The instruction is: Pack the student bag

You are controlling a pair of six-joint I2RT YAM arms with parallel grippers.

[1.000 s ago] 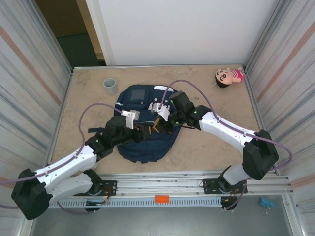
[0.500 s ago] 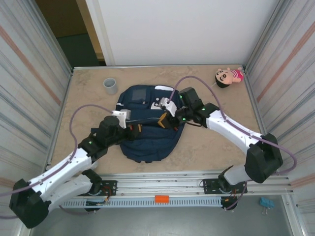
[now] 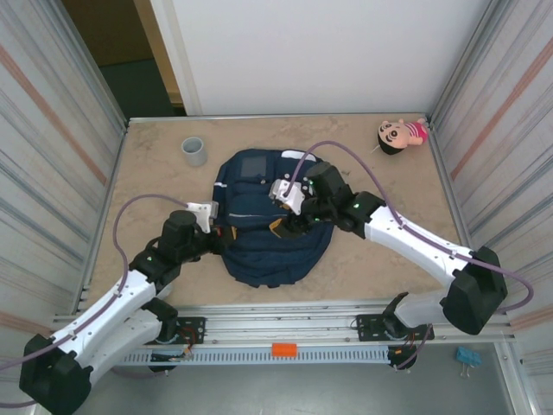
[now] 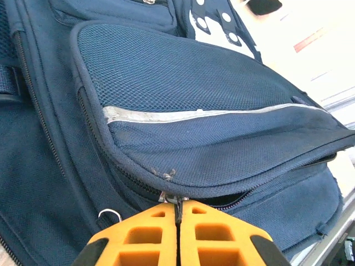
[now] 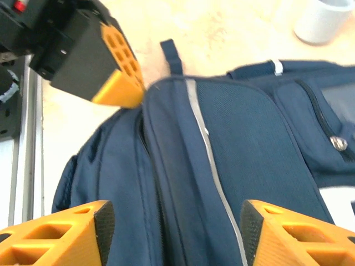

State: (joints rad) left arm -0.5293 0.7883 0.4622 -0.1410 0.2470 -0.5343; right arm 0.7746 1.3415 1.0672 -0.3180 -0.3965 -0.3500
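Student bag [image 3: 270,226] is lying flat on the table [image 3: 371,259], front pockets facing up. Off the bag's upper left corner a grey cup [image 3: 193,150] is standing, well apart from it. At the bag's left edge the left gripper [image 4: 178,209] is pressing its fingers fully together, pinching what looks like the zipper pull [image 4: 169,197] of the main compartment, whose zip is gaping a little just above them. Over the bag's middle the right gripper [image 5: 175,224] is hanging with its fingers spread wide, holding nothing, the striped front panel lying between them. Beyond the bag's upper right corner a doll [image 3: 400,135] is lying, well apart. Judging by this, the opening step is in hand: the zip is being worked so the compartment can take things. The next move is likely calling for a steady pull along the zip track, with the right gripper pinning or lifting the fabric so the bag isn't dragging along.
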